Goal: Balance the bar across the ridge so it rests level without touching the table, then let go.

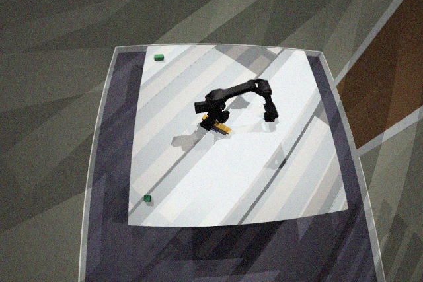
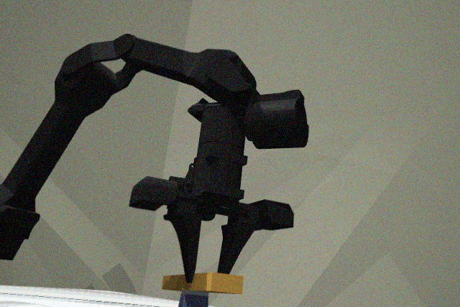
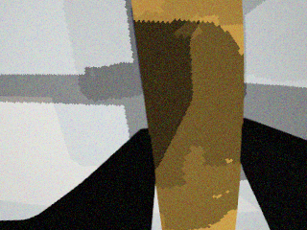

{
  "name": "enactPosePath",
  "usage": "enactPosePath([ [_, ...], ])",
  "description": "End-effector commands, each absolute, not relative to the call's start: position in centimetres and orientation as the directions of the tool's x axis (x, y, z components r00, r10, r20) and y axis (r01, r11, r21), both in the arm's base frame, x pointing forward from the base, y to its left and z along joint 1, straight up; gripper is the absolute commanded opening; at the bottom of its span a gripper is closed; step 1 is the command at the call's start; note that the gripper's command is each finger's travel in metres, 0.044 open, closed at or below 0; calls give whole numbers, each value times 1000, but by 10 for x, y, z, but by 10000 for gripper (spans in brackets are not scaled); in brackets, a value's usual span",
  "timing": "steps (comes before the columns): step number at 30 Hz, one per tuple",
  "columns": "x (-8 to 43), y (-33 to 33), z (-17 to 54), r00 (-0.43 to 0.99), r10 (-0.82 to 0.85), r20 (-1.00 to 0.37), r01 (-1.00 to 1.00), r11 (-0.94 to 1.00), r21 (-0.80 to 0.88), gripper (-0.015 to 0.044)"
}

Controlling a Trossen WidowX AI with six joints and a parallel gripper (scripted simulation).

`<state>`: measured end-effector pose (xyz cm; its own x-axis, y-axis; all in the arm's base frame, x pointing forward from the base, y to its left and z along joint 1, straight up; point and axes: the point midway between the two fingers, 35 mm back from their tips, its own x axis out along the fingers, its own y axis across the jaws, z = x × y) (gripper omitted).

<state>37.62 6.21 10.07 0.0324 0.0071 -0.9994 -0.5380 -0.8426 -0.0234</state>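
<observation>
The orange-yellow bar [image 1: 223,127] [image 2: 223,282] [image 3: 211,105] looks about level in the exterior view. It is directly over the dark blue ridge [image 2: 193,300], which juts out from under it; I cannot tell whether they touch or a thin gap remains. My gripper [image 2: 206,277] [image 3: 194,134] points down and is shut on the bar, one finger on each long side. In the wrist view the bar runs up and down between the two black fingers. The ridge's lower part is cut off in the exterior view, and the wrist view does not show the ridge.
A green block [image 1: 158,57] lies at the table's far left, and a small green cube [image 1: 147,198] lies near the left front of the white area. The arm's base [image 1: 270,115] stands right of the bar. Patterned shadows cross the table.
</observation>
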Motion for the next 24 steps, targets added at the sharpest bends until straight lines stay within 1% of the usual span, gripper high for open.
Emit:
enactPosePath([
  [1, 376, 62, 99, 31, 5, -1000, -536, -844, -21, 0],
  [24, 376, 62, 97, 31, 5, -1000, -536, -844, -21, 0],
])
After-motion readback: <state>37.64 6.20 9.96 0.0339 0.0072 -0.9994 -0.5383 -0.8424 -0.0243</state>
